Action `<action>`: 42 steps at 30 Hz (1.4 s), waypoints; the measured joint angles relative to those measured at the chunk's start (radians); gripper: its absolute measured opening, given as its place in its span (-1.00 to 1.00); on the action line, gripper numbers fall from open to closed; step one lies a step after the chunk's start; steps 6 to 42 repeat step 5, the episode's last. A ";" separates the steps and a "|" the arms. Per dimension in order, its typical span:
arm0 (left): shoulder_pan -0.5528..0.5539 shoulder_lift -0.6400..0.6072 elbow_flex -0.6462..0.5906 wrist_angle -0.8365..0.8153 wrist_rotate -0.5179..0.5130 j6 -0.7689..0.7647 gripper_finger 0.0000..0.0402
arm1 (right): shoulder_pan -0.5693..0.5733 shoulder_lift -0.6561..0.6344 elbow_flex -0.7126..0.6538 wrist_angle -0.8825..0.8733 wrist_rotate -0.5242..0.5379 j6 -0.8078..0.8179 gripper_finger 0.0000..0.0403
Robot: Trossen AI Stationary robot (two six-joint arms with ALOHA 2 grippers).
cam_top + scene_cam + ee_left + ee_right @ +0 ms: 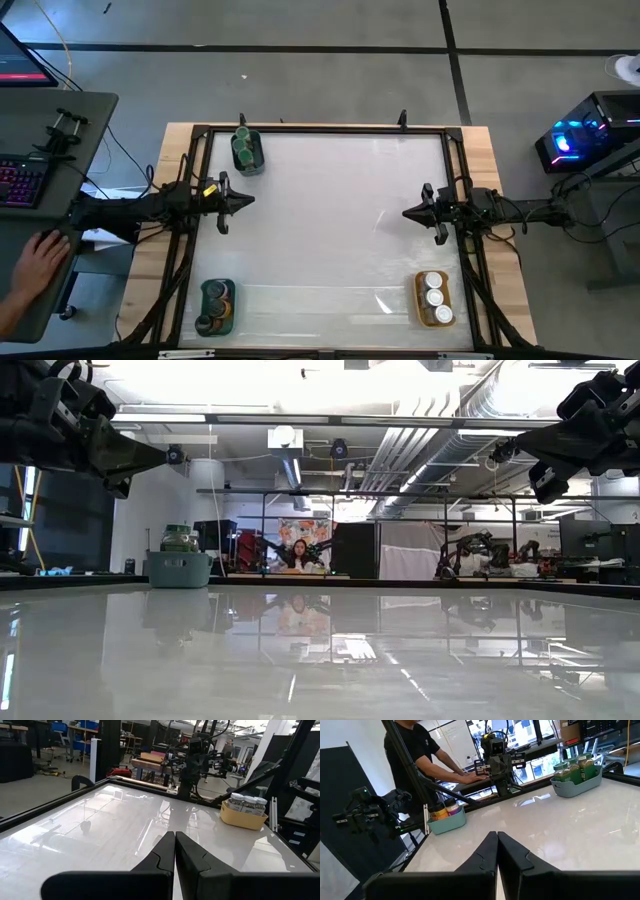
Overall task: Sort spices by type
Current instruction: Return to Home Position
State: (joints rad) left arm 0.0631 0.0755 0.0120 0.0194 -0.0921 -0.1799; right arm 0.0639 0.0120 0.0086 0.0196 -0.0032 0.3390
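spice jars (247, 150) all binned, i'm homing, left pincer (250, 199) and right pincer (406, 212) pressed closed, empty, mid-frame; next i only park.

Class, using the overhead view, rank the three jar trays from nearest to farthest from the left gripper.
1. Green-lid tray: left side, top of the picture, closest to the left gripper.
2. Dark-lid tray: left side, bottom of the picture.
3. Orange tray: across the table, bottom right corner.
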 joint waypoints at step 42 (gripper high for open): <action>0.000 0.000 0.000 0.000 0.000 0.000 -1.00 | 0.000 0.000 0.000 0.000 0.000 0.000 -1.00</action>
